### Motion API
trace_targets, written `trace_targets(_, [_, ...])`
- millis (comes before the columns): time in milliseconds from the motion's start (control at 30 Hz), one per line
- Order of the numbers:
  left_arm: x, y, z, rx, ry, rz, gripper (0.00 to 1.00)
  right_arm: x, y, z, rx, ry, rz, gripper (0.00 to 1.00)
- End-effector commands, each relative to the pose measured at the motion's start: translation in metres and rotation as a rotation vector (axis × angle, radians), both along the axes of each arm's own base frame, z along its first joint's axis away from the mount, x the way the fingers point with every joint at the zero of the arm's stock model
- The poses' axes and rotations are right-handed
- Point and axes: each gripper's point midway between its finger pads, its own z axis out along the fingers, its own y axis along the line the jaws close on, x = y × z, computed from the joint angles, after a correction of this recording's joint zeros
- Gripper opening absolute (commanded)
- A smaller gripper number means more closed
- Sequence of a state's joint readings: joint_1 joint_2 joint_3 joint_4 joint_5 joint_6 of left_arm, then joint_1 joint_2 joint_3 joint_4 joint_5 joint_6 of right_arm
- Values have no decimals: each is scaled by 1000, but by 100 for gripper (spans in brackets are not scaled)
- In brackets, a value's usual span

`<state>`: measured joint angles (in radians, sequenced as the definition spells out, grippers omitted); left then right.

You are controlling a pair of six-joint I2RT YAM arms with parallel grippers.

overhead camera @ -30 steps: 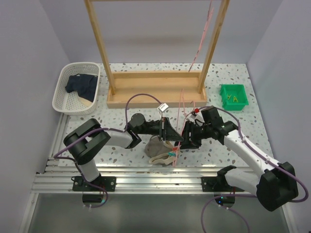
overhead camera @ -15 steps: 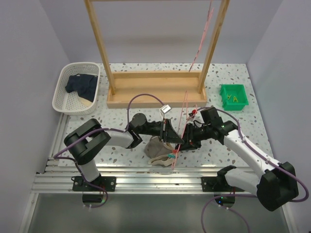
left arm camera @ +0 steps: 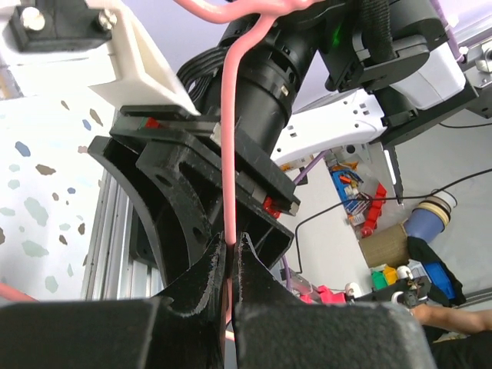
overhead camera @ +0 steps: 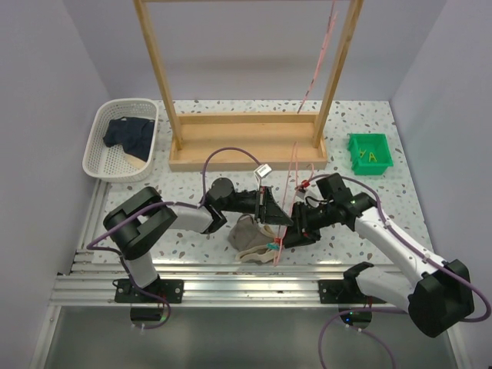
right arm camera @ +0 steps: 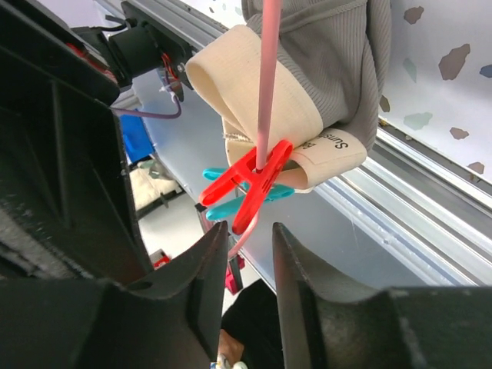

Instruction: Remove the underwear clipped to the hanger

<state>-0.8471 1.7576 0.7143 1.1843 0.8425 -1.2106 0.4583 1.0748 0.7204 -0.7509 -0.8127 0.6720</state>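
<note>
Left hand [left arm camera: 231, 265]: clamped on pink hanger [left arm camera: 228, 154] | right hand [right arm camera: 250, 234]: narrow, empty, at red clip [right arm camera: 250, 181] | risk: pinch glances off, grey underwear [right arm camera: 330, 61] tugged.

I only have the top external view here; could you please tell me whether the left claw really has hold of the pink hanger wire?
Observer: Yes. In the left wrist view the left claw is shut on the pink hanger wire, which is pinched between its fingertips.
Operator: Thank you. What holds the grey underwear on?
Observer: A red clip pins its beige waistband to the wire; a teal clip sits just behind it.
Operator: And the right claw?
Observer: Open, with the red clip's handle end at the gap between its fingers. I cannot tell whether they touch.
</note>
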Motion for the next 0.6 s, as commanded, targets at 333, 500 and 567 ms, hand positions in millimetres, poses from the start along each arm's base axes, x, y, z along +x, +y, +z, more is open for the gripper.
trace_targets(333, [13,-7,7,-25,-43,29,0,24,7,12,-7,-96,-49,31])
trace_targets(500, [10,-6,7,-24,-38,26,0,34,7,14,-29,-127,-69,12])
trace_targets(567, [10,-5,9,-28,-41,26,0,36,5,13,-51,-137,-74,5])
